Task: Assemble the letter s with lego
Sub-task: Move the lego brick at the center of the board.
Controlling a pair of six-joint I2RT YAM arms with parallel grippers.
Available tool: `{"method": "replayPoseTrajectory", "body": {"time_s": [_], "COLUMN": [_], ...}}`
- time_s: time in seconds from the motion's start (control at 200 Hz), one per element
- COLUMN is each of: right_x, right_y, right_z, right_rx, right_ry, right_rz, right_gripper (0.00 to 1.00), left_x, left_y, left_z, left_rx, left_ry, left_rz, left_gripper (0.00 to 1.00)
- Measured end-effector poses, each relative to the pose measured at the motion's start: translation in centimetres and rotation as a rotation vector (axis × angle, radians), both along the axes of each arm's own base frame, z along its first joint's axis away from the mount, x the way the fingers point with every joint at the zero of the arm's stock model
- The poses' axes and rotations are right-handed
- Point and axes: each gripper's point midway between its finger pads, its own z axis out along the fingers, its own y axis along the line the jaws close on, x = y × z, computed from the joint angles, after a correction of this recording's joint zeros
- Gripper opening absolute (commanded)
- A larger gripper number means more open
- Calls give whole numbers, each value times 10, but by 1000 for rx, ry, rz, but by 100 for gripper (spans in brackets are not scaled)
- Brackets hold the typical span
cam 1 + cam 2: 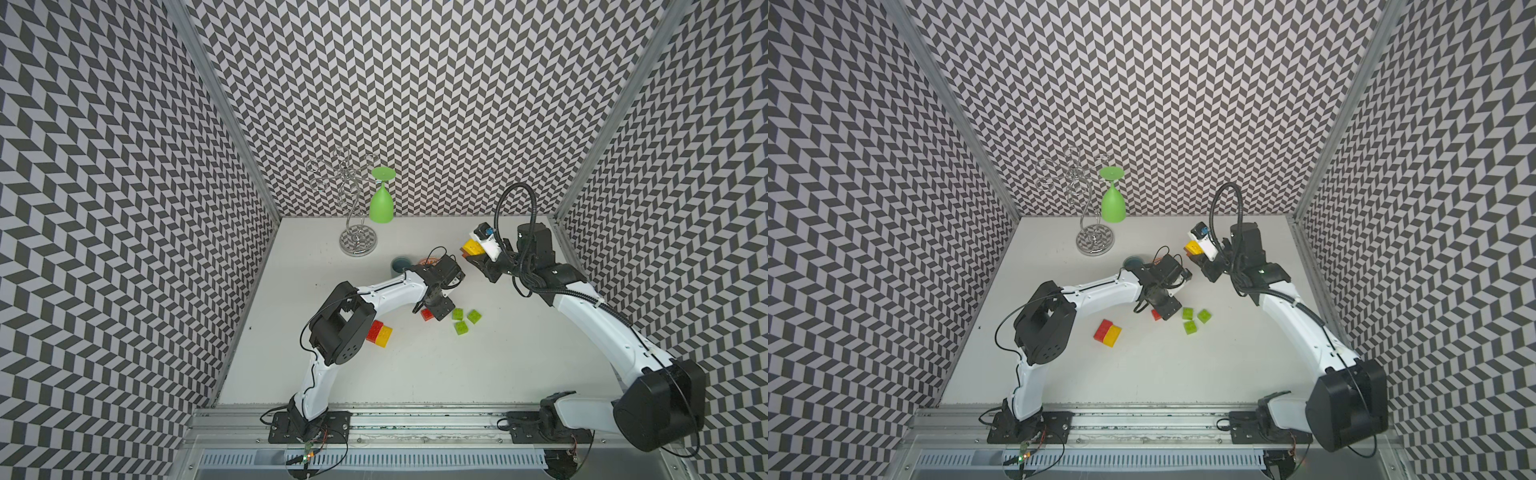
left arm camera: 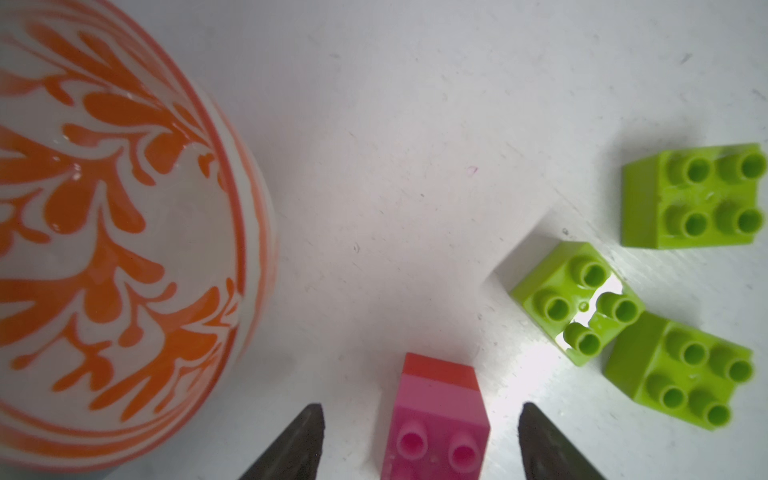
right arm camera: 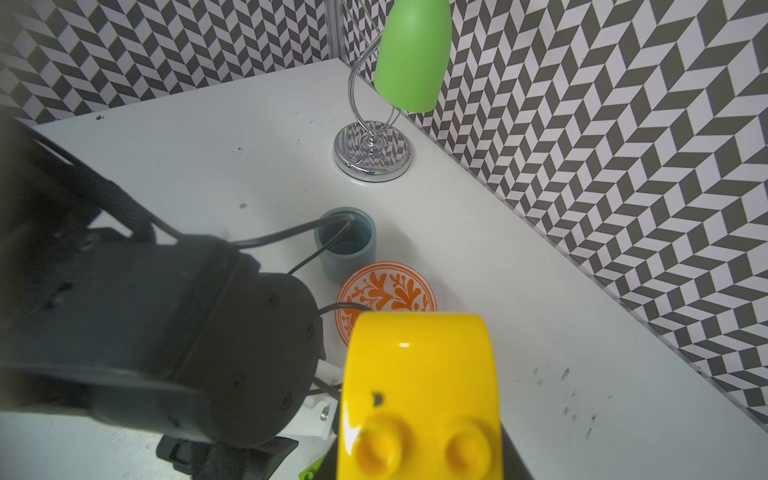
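Left wrist: L gripper (image 2: 420, 409) part-open astride pink brick (image 2: 440, 419), studs up; right wrist: R gripper (image 1: 471, 253) clamps yellow brick (image 3: 419, 374) jutting lengthwise ahead.

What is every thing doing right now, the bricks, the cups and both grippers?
left gripper, open around the pink-on-red stack, not touching
pink-on-red stack, resting, ungripped
right gripper, shut on the yellow brick, raised
yellow brick, held aloft
lime green bricks, three, loose, studs up
red-and-yellow pair, joined, lying flat
bowl, upright
cup, upright
green glass, hanging upside down on the wire rack
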Motion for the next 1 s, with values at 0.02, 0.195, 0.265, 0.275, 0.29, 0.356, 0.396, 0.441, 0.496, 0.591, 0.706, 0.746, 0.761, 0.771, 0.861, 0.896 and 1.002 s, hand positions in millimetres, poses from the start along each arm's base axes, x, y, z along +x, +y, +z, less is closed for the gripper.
{"method": "replayPoseTrajectory", "body": {"time_s": [0.02,0.195,0.265,0.275,0.29,0.356,0.396,0.441,0.496,0.591,0.706,0.746,0.761,0.771,0.861,0.896,1.002], "right_x": [0,-1,-1,-1,-1,-1,-2,-3,-3,-4,-4,-4,-4,-4,-4,-4,-5], "right_y": [0,0,1,1,1,1,1,1,1,1,2,2,2,2,3,3,4], "right_z": [0,3,5,5,5,6,7,8,9,10,11,11,11,11,12,12,9], "right_rx": [0,9,11,12,12,14,16,17,18,21,24,24,25,25,29,30,31], "right_ry": [0,-14,-22,-23,-24,-26,-28,-30,-33,-38,-40,-40,-40,-41,-45,-46,-41], "right_rz": [0,3,4,4,4,6,8,9,10,12,16,17,17,17,22,23,27], "right_gripper": [21,21,20,21,20,20,20,20,20,20,20,19,19,19,19,19,19], "left_x": [-1,-8,-10,-10,-10,-13,-16,-21,-30,-44,-57,-62,-64,-65,-75,-79,-87], "left_y": [0,3,3,3,3,4,6,9,14,24,37,40,42,42,47,48,46], "left_z": [-1,-6,-7,-7,-7,-6,-7,-7,-7,-6,0,2,4,5,12,15,14], "left_rx": [2,22,27,28,28,30,36,41,53,72,86,88,87,86,78,74,60], "left_ry": [7,35,40,39,39,34,34,32,34,31,13,5,0,-5,-26,-34,-34], "left_rz": [-4,-42,-55,-61,-63,-80,-95,-112,-138,-188,-265,-301,-316,-327,-416,-456,-547], "left_gripper": [55,39,35,34,33,30,29,29,28,29,33,33,33,33,33,33,33]}}
